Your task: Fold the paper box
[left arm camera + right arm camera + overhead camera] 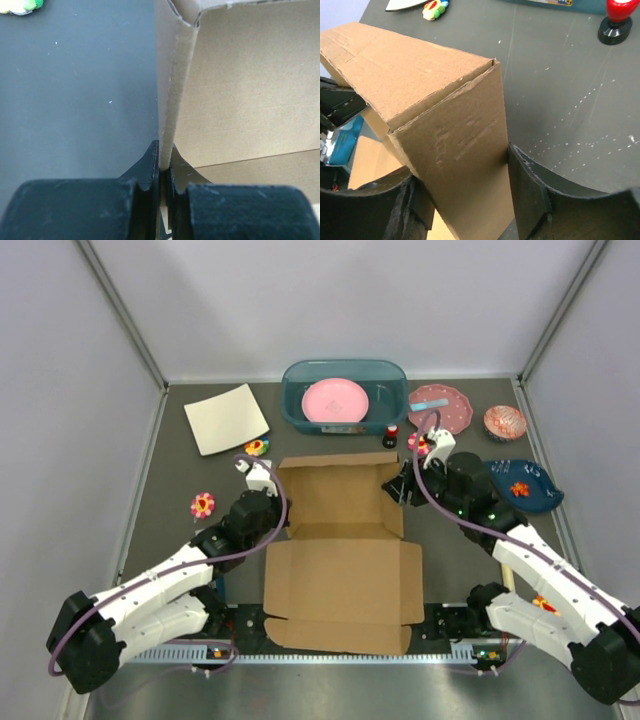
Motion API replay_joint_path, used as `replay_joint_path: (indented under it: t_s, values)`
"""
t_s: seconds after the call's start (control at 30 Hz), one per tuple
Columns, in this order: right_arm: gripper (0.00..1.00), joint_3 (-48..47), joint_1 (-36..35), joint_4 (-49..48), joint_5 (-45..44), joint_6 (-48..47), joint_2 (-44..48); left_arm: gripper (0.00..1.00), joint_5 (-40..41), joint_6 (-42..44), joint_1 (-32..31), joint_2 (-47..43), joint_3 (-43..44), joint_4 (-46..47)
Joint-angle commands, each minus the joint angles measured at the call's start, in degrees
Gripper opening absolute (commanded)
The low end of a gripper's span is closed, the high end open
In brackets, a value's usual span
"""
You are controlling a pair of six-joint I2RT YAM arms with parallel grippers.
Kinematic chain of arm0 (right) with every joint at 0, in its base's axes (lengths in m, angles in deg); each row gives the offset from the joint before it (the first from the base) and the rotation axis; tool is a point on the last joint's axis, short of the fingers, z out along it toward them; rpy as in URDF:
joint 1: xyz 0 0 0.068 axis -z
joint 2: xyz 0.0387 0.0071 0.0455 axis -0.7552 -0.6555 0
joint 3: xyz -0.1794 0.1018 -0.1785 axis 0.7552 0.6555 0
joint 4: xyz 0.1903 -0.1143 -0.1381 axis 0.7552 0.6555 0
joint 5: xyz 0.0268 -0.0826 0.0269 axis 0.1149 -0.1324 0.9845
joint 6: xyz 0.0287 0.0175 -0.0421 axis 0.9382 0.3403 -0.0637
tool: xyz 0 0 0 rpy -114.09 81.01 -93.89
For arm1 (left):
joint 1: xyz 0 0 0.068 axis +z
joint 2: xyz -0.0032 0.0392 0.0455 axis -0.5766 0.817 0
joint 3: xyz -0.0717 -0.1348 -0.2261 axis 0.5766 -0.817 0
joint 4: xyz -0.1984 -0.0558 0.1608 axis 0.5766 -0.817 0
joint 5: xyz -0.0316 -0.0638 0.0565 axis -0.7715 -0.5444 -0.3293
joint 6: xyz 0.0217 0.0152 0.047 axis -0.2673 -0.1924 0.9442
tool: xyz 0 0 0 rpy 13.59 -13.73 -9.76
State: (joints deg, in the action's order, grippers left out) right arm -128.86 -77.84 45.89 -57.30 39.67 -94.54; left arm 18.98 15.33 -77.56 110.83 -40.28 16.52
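One box [340, 560] of plain brown corrugated cardboard lies mid-table [180, 540]. Its far half has raised walls, while its near half lies flat with notched flaps. The left gripper [162, 150] is pinched tight on the thin left wall. The right gripper [462, 165] stands wide astride the creased right corner; I cannot tell whether it presses the card. At the far side lie one smooth cream square sheet [226, 418] and one rounded teal tub [295, 405] holding one pink plate [336, 400].
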Motion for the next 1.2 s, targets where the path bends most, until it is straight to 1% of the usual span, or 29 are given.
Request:
replay_joint_path:
  t_s: [0.0,0.03,0.13,0.17,0.2,0.23,0.27,0.33,0.47,0.6,0.7,0.83,1.0,1.1,1.17]
  values:
    - [0.50,-4.41,-2.30,0.27,-6.97,-2.62,-1.19,0.00,-2.55,-0.18,-0.19,-0.59,3.67,5.89]
    - [0.49,-4.59,-3.01,0.37,-8.55,-3.05,-1.45,0.00,-2.55,-0.09,-0.19,-0.33,3.93,5.89]
    - [0.39,-5.64,-6.61,1.68,-16.36,-5.16,-3.03,0.00,-2.37,0.17,-0.19,0.11,4.55,5.63]
    - [0.37,-6.08,-7.58,2.29,-20.48,-6.21,-3.73,0.00,-2.29,0.17,-0.19,0.28,4.90,5.11]
    - [0.35,-6.78,-9.07,3.52,-22.34,-6.48,-4.95,0.00,-2.02,0.17,-0.19,0.55,5.16,4.84]
    - [0.30,-7.05,-10.04,4.14,-24.71,-6.75,-5.66,0.00,-1.85,0.08,-0.28,1.25,5.78,4.49]
    - [0.29,-7.31,-10.57,4.49,-28.91,-7.45,-6.19,0.00,-1.41,0.00,-0.28,1.60,6.30,4.05]
    - [0.29,-7.40,-12.24,5.37,-32.37,-7.80,-7.42,0.00,-0.09,-0.18,-0.37,2.56,7.53,2.47]
    - [0.34,-7.32,-14.00,5.99,-40.53,-8.59,-8.66,0.00,2.90,-1.06,-0.72,4.24,8.85,1.68]
    - [0.34,-7.84,-14.53,5.73,-44.85,-8.77,-9.97,0.00,4.92,-1.32,-1.25,6.78,10.35,1.85]
    - [0.26,-8.19,-15.23,5.11,-48.19,-9.12,-11.29,0.00,5.45,-1.23,-2.04,8.28,11.75,1.85]
    - [0.00,-8.90,-15.76,4.85,-51.10,-9.21,-13.31,0.00,5.80,-1.24,-3.18,9.34,12.90,2.29]
    - [0.00,-8.29,-16.38,4.94,-54.26,-8.86,-14.19,0.00,7.11,-1.24,-3.53,9.25,13.16,2.38]
    - [0.00,-8.02,-16.47,4.85,-54.53,-8.95,-13.93,0.00,7.73,-1.15,-3.62,8.99,13.08,2.38]
    - [0.08,-8.02,-16.47,5.02,-53.92,-9.03,-14.02,0.00,8.26,-1.15,-3.71,8.81,13.16,2.29]
